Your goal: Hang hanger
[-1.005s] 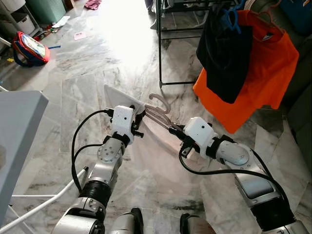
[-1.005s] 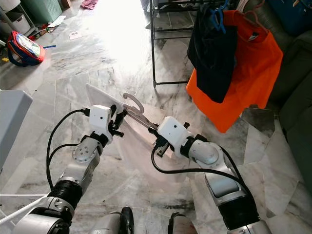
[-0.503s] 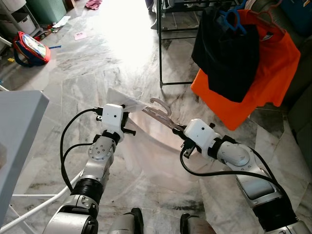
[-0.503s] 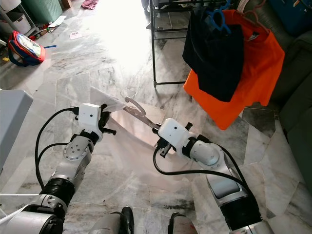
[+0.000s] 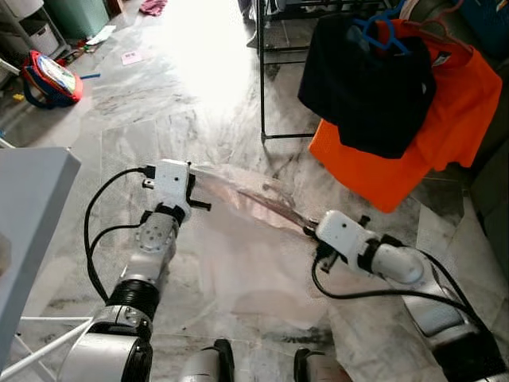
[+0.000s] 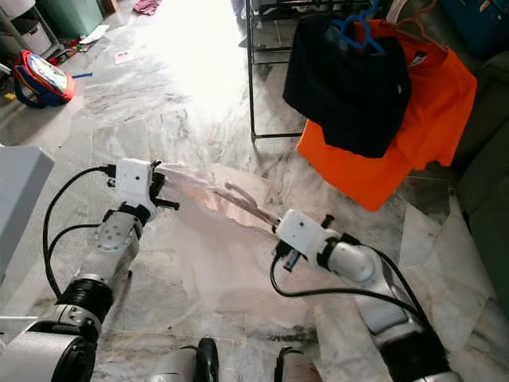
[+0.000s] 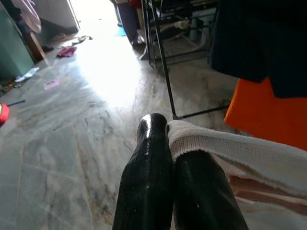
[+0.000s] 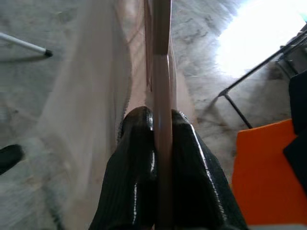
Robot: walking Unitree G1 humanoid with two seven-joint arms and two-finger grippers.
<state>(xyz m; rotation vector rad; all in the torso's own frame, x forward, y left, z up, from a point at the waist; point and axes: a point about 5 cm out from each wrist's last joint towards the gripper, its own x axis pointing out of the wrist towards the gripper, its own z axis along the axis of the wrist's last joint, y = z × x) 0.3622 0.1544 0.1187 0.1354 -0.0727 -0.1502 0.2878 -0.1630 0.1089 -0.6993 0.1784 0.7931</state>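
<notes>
A pale pink hanger [image 5: 274, 208] carries a thin whitish garment [image 5: 238, 255] that hangs down toward the marble floor. My right gripper [image 5: 310, 229] is shut on the hanger's end [image 8: 161, 57], in front of me to the right. My left gripper [image 5: 193, 185] is shut on the garment's hem [image 7: 240, 153] at the left, pulling the cloth taut. The black clothes rack [image 5: 262, 79] stands ahead, apart from both grippers. It holds a black garment [image 5: 366, 87] on a blue hanger and an orange shirt [image 5: 445, 119].
A grey table corner [image 5: 32, 207] juts in at my left. A red and blue bag [image 5: 49, 78] lies on the floor far left. A dark sofa edge [image 5: 489, 183] borders the right side. Open marble floor lies between me and the rack.
My left gripper has swung out to the left with the cloth, stretching it. The right gripper has shifted right and lower, and the hanger now lies flatter.
</notes>
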